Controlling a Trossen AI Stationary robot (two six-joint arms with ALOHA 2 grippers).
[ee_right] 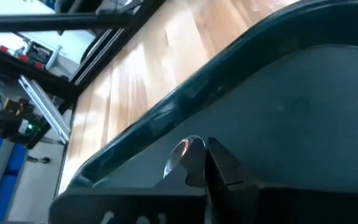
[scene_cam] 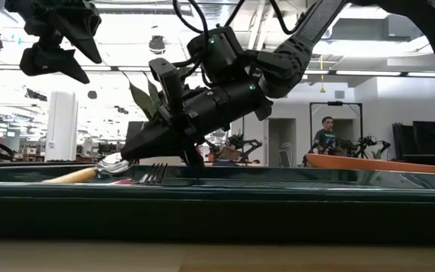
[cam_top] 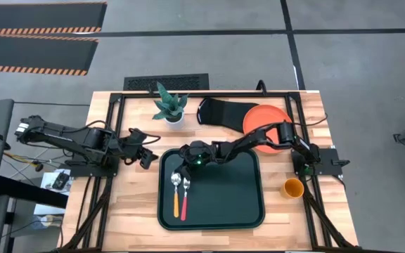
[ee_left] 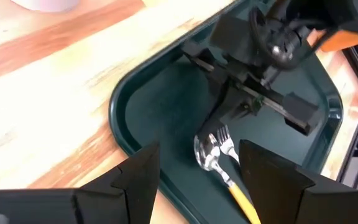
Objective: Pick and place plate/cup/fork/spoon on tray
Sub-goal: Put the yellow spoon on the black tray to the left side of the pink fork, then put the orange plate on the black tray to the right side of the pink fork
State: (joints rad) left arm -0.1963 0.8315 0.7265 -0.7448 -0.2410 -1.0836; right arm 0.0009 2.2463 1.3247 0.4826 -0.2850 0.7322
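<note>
Right gripper (cam_top: 182,163): we see it closed, empty, low over tray (cam_top: 245,211), fork (cam_top: 186,197) and spoon (cam_top: 176,193) just beneath. Left gripper (cam_top: 151,156): half open, empty, beside tray.

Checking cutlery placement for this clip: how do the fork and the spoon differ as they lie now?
The spoon has an orange-yellow handle; the fork has a red one. The spoon ends in a rounded silver bowl, the fork in silver tines. The spoon lies nearer the tray's left rim, the fork just inside it. Both lie flat, side by side, heads toward the far edge.
</note>
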